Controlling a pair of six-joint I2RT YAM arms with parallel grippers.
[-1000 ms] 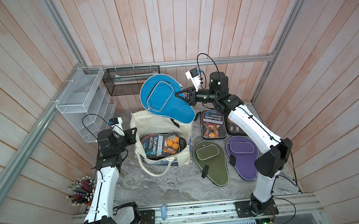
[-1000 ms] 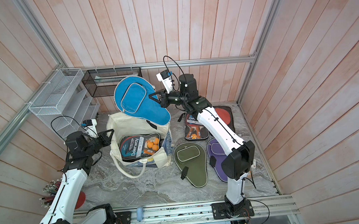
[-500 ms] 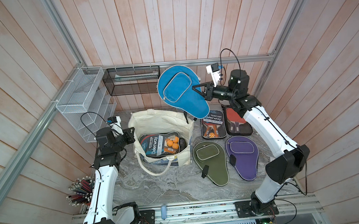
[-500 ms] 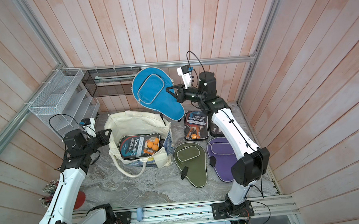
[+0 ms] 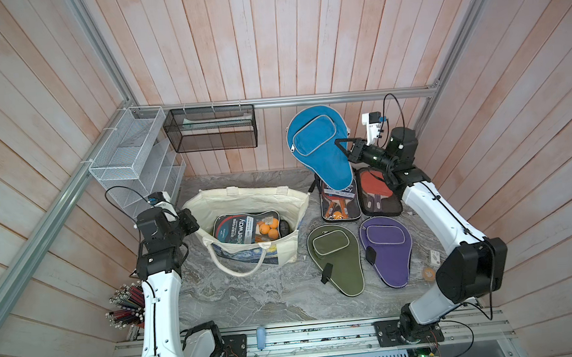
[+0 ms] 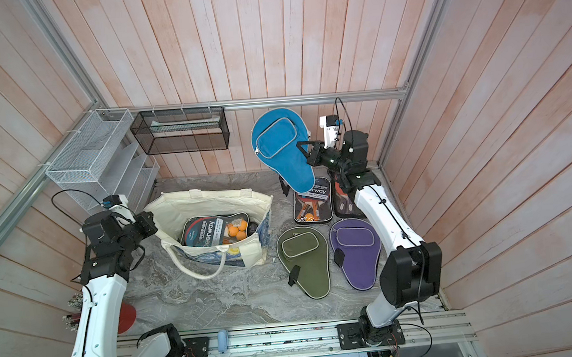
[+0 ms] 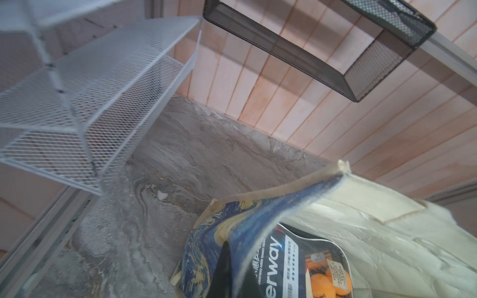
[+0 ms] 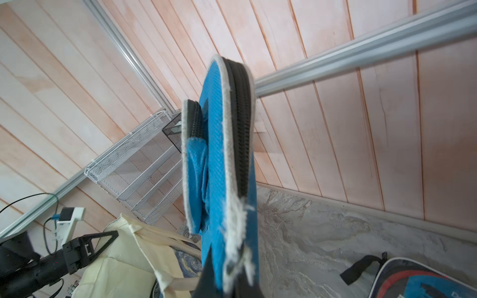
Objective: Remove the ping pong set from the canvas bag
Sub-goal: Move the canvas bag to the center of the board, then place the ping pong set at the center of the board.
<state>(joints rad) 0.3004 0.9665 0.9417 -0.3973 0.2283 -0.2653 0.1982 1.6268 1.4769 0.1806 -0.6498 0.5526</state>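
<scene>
1. The paddle pack (image 5: 240,229) inside the canvas bag (image 5: 244,192) bears big white brand lettering. In a top view "eerway" reads clearly, and the first letter is probably a D.
2. In the left wrist view the same pack (image 7: 281,258) shows "erway" in large letters. Beside it run a line of Chinese characters, small print reading "table tennis", a row of stars and a barcode.
3. A second pack (image 6: 313,201) on the table shows "erway" on a white strip; the blue cover (image 6: 282,152) hides the rest.
4. A small tag (image 5: 434,256) carries print too small to read.
</scene>
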